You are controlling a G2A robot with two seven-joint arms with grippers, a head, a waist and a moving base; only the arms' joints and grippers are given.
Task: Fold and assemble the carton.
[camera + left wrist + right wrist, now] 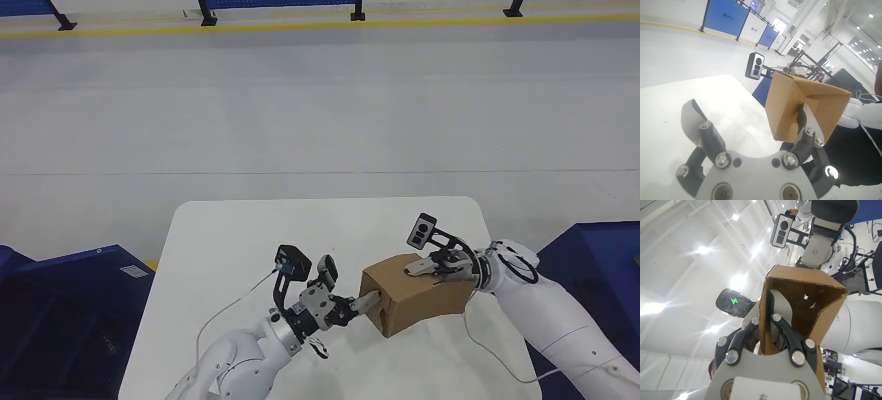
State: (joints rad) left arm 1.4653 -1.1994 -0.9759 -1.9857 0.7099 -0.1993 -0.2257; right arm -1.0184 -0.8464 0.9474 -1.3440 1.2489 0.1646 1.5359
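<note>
The brown carton (415,292) is over the right half of the white table (220,260), between my two grippers. My right gripper (440,268) is shut on the carton's wall (762,306): one pad (780,306) lies inside the open carton (806,298), and the other finger is outside, behind the cardboard. My left gripper (348,287) stands open at the carton's opposite end. One of its fingers (807,117) is tucked into the folded end flaps of the carton (787,102). Its other finger (693,115) hangs free over the bare tabletop (677,98).
Dark blue bins stand beside the table on the left (70,310) and the right (600,260). The table's right edge (490,230) is close to the carton. The left and far parts of the tabletop are bare. White floor lies beyond.
</note>
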